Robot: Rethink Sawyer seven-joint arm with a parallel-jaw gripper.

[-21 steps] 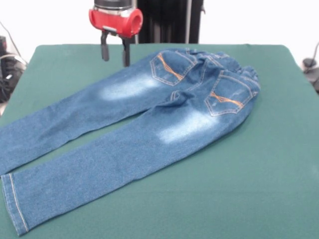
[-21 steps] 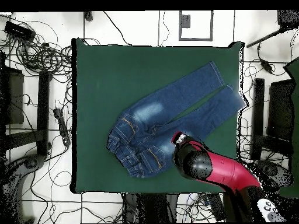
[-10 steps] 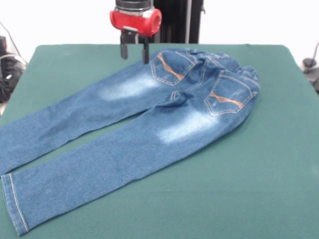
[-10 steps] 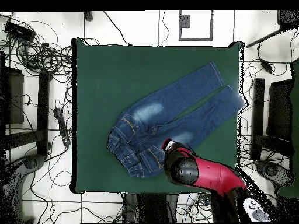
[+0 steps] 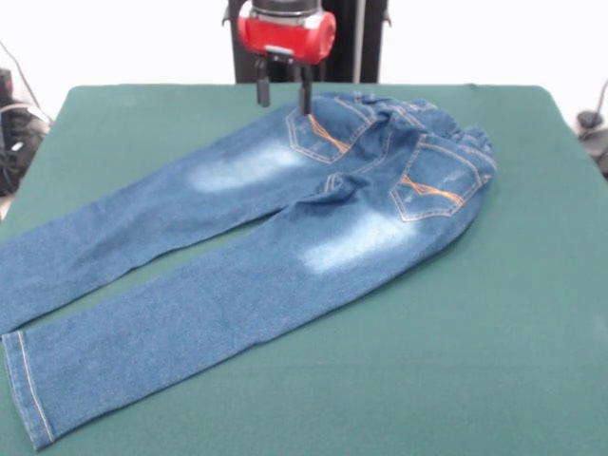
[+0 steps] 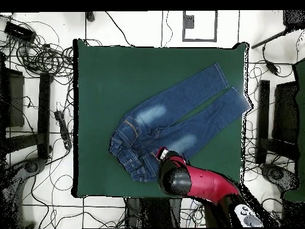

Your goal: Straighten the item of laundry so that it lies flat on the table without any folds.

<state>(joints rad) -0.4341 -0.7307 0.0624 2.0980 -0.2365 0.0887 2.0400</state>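
Above the jeans' [image 5: 275,228] back pocket, the tool [image 5: 282,96] hangs with fingers parted, gripping nothing. Jeans lie spread on the desk [image 5: 494,313].

Front view: looks low across the table [image 5: 532,313], close up.
Overhead view: looks straight down from high up, far away.
Both see: the table and the jeans [image 5: 285,237].

Red cylindrical wrist, black gripper [image 5: 282,95], two slim prongs
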